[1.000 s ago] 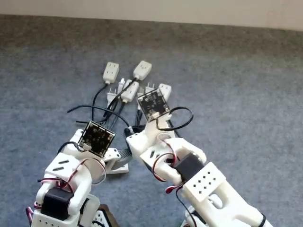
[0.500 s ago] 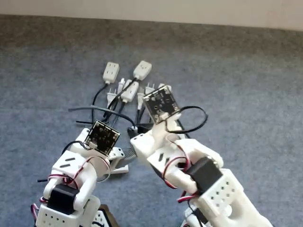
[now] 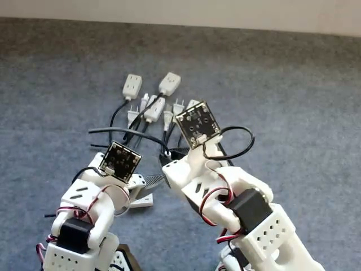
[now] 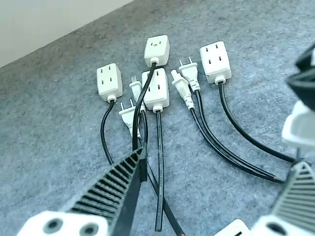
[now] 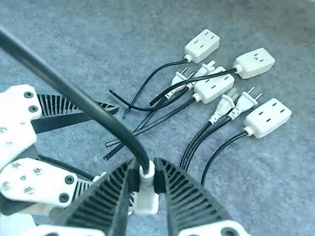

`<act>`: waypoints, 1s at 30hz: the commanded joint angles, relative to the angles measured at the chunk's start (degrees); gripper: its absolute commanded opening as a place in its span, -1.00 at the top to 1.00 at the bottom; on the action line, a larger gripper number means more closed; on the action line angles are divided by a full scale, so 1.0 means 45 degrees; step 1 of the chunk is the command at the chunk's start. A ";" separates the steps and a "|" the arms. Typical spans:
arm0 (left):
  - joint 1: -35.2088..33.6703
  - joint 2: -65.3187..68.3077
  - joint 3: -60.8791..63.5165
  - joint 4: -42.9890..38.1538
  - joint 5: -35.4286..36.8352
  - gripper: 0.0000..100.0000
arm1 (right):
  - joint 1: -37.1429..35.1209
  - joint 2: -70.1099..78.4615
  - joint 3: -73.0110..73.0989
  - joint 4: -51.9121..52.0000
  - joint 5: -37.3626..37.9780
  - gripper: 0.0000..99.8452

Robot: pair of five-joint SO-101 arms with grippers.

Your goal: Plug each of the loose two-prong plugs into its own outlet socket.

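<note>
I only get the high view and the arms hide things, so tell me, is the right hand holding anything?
Observer: Yes. The right hand is shut on a white cord end with a black cable. I can't tell whether it is a plug or a socket.
Operator: And the socket half hidden behind that arm, is it free?
Observer: Yes. In the left wrist view that socket has empty slots and no plug in it.
</note>
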 commanded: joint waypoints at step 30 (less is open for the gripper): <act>-0.0869 -0.0068 -0.0479 -0.0781 0.0098 0.18 | -0.0400 -0.0147 0.0654 0.1123 0.1778 0.99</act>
